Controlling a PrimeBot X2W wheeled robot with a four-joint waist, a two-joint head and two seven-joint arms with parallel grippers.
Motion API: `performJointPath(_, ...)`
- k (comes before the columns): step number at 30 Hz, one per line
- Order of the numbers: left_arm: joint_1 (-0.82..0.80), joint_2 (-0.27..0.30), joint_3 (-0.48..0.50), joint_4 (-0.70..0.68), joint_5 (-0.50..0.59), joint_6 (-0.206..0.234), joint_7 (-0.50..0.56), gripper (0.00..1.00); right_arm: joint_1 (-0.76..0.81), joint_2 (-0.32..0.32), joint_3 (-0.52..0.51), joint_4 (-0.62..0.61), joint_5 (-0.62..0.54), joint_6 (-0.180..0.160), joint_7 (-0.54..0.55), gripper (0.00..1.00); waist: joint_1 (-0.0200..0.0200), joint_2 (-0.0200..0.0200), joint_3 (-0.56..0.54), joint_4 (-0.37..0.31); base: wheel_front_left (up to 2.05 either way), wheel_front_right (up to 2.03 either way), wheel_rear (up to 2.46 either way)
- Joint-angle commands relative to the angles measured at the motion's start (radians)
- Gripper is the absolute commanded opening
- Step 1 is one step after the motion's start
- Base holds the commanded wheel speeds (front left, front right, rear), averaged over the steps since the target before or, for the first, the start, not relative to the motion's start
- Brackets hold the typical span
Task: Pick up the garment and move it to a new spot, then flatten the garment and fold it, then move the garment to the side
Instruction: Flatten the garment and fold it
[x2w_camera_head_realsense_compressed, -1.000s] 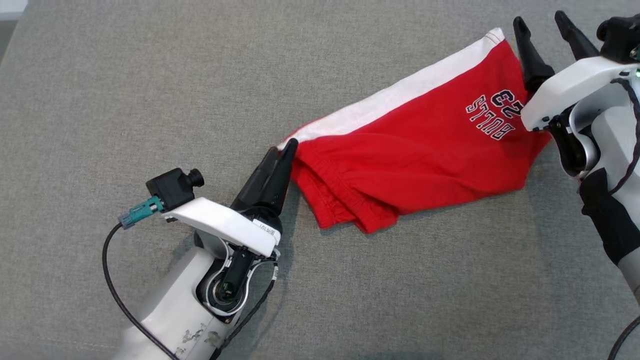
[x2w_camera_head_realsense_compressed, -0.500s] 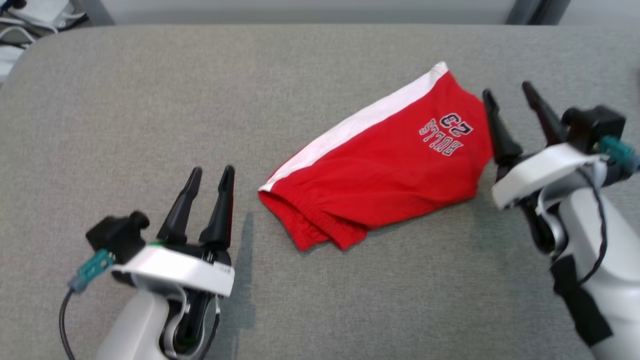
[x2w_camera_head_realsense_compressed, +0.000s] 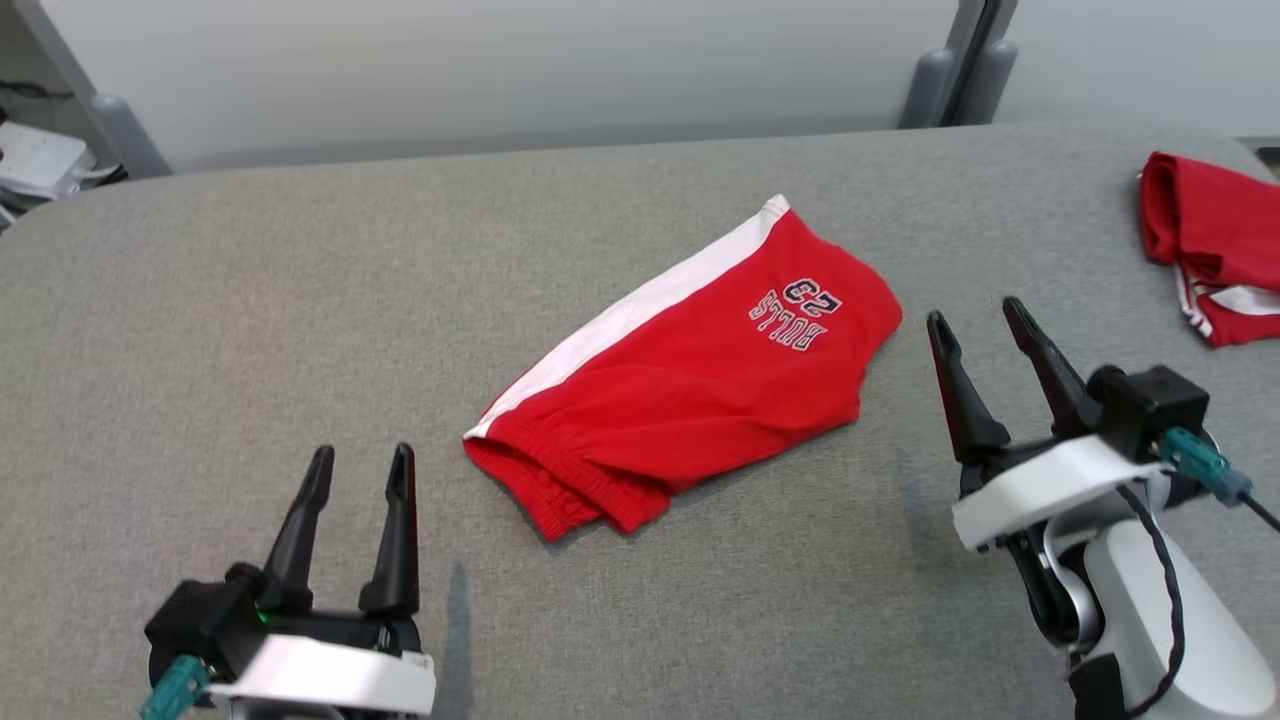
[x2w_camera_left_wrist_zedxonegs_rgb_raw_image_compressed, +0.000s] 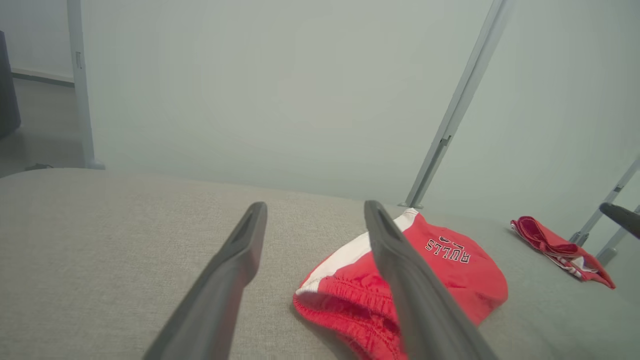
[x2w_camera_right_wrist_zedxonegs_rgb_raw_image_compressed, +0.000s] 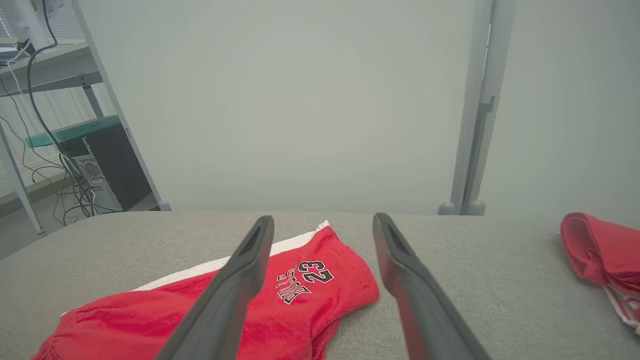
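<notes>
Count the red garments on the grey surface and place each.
2. The red shorts with a white stripe lie folded at the middle of the grey surface. A second red garment lies bunched at its far right edge, partly out of frame; more may lie beyond.

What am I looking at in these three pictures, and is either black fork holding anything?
This is a wheeled robot with two arms. One picture looks down from its head: the left pincer at lower left, the right pincer at right, both open and holding nothing. The other two pictures look along each pincer's own dark fingers from a wrist camera. On the grey padded surface lie folded red shorts with a white stripe, between the pincers, and a second red garment at the far right edge.
</notes>
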Motion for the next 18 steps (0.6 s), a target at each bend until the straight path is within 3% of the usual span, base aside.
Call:
performJointPath(1, 0.01, -0.003, 0.041, -0.038, 0.037, -0.008, -0.006, 1.0, 0.03, 0.014, -0.007, -0.03, -0.002, 0.0, -0.01, 1.0, 0.0, -0.0001, -0.023, -0.016, 0.0, 0.0, 0.0)
performJointPath(7, 0.05, -0.027, 0.024, -0.05, 0.076, -0.031, -0.006, 1.0, 0.038, 0.011, -0.009, 0.041, 0.113, 0.0, -0.01, 1.0, 0.0, -0.0001, -0.033, -0.003, 0.0, 0.0, 0.0)
performJointPath(12, 0.042, -0.035, -0.009, -0.056, 0.099, -0.041, -0.006, 1.0, -0.052, -0.009, 0.043, 0.216, 0.322, 0.0, 0.027, 1.0, 0.0, -0.0001, -0.01, 0.035, 0.0, 0.0, 0.0)
performJointPath(18, 0.015, -0.036, -0.047, -0.037, 0.112, -0.056, -0.006, 1.0, -0.205, -0.041, 0.061, 0.384, 0.485, 0.0, 0.115, 1.0, 0.0, -0.0001, 0.045, 0.081, 0.0, 0.0, 0.0)
